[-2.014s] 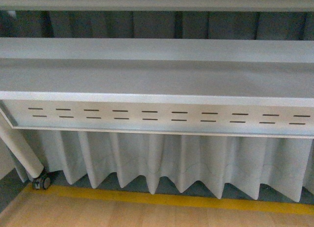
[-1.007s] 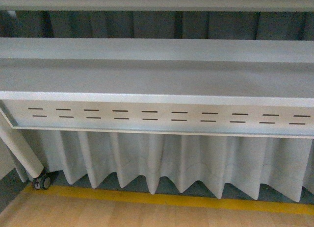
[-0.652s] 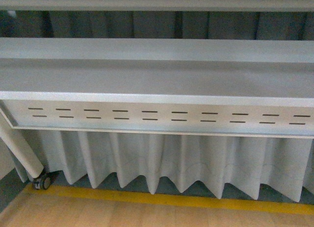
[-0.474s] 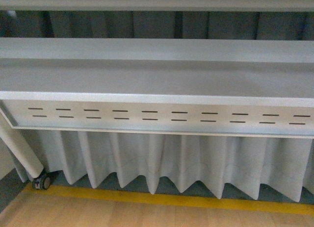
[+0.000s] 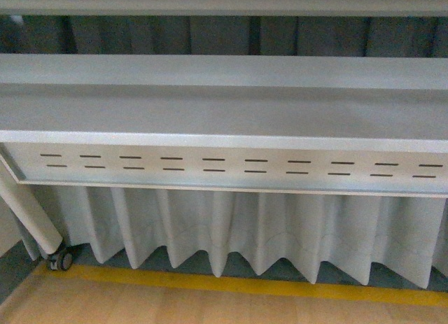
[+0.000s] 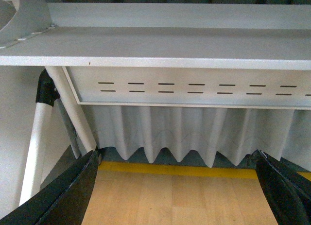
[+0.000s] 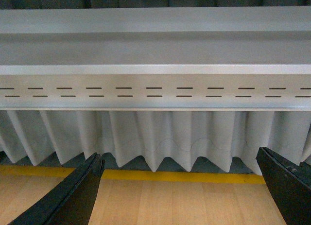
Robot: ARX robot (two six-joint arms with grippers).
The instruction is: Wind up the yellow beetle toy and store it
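Observation:
The yellow beetle toy is out of view in all three views, and so is any bin. My left gripper (image 6: pixel 177 196) is open, its two black fingers (image 6: pixel 68 196) spread wide with only the wooden floor between them. My right gripper (image 7: pixel 180 198) is open too, its black fingers (image 7: pixel 286 191) wide apart over bare wood. Neither gripper shows in the front view.
A light wooden floor ends at a yellow stripe (image 5: pixel 245 283). Behind it hangs a pleated white curtain (image 5: pixel 245 229) under a grey shelf with slotted front panel (image 5: pixel 231 166). A white leg with a caster wheel (image 5: pixel 59 259) stands at the left.
The front view shifts only by a few pixels; nothing else has visibly changed.

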